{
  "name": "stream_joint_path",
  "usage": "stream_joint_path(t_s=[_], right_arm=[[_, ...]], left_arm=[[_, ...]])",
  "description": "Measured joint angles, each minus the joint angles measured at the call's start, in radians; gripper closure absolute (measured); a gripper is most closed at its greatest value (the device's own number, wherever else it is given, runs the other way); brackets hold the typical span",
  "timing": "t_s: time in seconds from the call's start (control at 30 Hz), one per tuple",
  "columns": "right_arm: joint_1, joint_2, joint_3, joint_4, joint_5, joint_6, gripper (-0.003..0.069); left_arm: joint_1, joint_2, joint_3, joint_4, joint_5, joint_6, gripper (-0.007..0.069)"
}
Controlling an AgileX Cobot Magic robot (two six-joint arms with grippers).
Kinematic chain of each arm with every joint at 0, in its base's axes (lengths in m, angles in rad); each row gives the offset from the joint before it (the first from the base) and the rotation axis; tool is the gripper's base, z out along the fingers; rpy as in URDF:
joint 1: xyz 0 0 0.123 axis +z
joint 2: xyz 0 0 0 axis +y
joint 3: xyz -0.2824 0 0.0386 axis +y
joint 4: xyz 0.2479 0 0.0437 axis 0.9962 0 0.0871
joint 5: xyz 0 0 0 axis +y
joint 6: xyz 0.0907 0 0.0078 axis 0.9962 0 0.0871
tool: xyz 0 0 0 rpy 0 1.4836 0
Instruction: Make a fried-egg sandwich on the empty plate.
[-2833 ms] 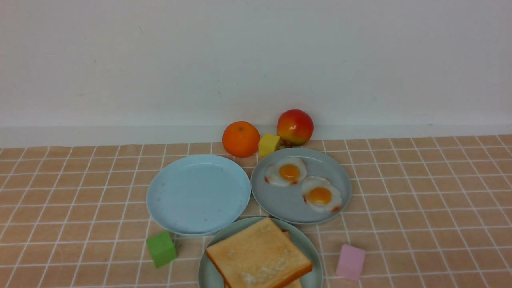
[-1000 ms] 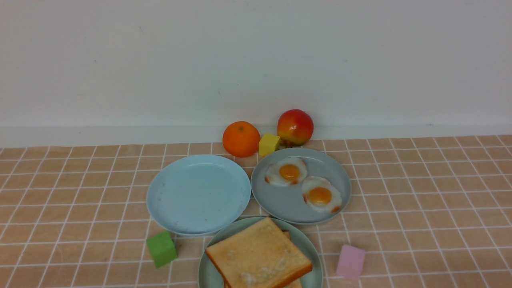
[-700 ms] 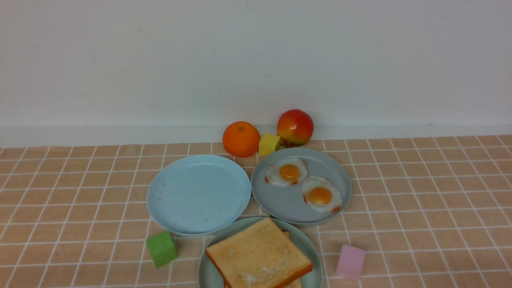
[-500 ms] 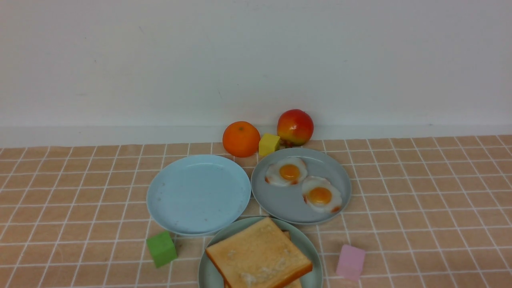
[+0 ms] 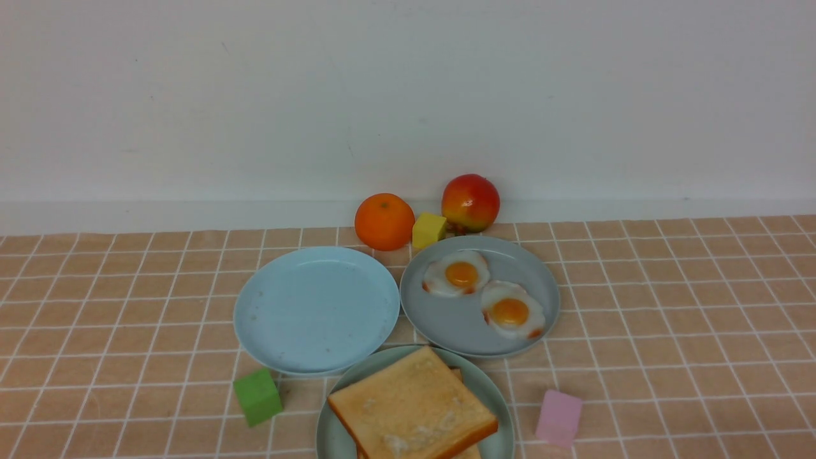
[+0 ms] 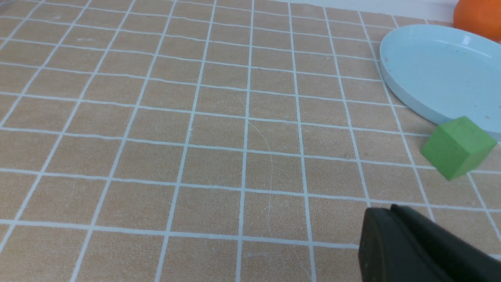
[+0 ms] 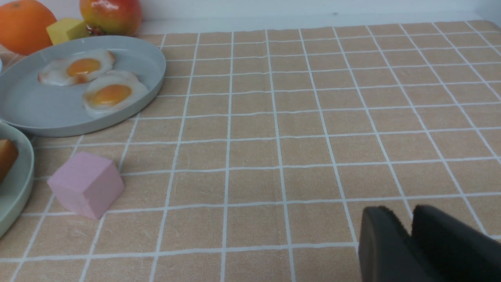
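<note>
Two toast slices point(image 5: 411, 401) lie stacked on the mint-green plate point(image 5: 494, 389) at the near edge. Two fried eggs point(image 5: 456, 274) point(image 5: 512, 312) rest on the grey-blue plate point(image 5: 446, 325). The light blue plate point(image 5: 315, 309) is the empty plate, with nothing on it. Neither gripper shows in the front view. In the left wrist view my left gripper point(image 6: 385, 211) is shut on nothing, over bare cloth near the empty plate point(image 6: 438, 66). In the right wrist view my right gripper point(image 7: 407, 213) has a narrow gap between its fingers and holds nothing, well to the right of the eggs point(image 7: 111, 94).
A green cube point(image 5: 257, 396) sits beside the blue plate and a pink cube point(image 5: 559, 417) to the right of the toast plate. An orange point(image 5: 384, 221), a yellow cube point(image 5: 428, 230) and a red-yellow fruit point(image 5: 470, 202) stand by the back wall. A checked cloth covers the table.
</note>
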Motion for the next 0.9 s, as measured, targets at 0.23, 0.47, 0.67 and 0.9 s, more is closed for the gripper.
stream_joint_path(t_s=[0.23,0.47,0.67,0.9], right_arm=[[0.0,0.0,0.0,0.0,0.0,0.0,0.0509],[0.0,0.0,0.0,0.0,0.0,0.0,0.05],[0.0,0.0,0.0,0.0,0.0,0.0,0.0493],[0.0,0.0,0.0,0.0,0.0,0.0,0.049]], left_arm=[[0.0,0.0,0.0,0.0,0.0,0.0,0.0607],[0.0,0.0,0.0,0.0,0.0,0.0,0.0607],[0.0,0.0,0.0,0.0,0.0,0.0,0.0607],[0.0,0.0,0.0,0.0,0.0,0.0,0.0605]])
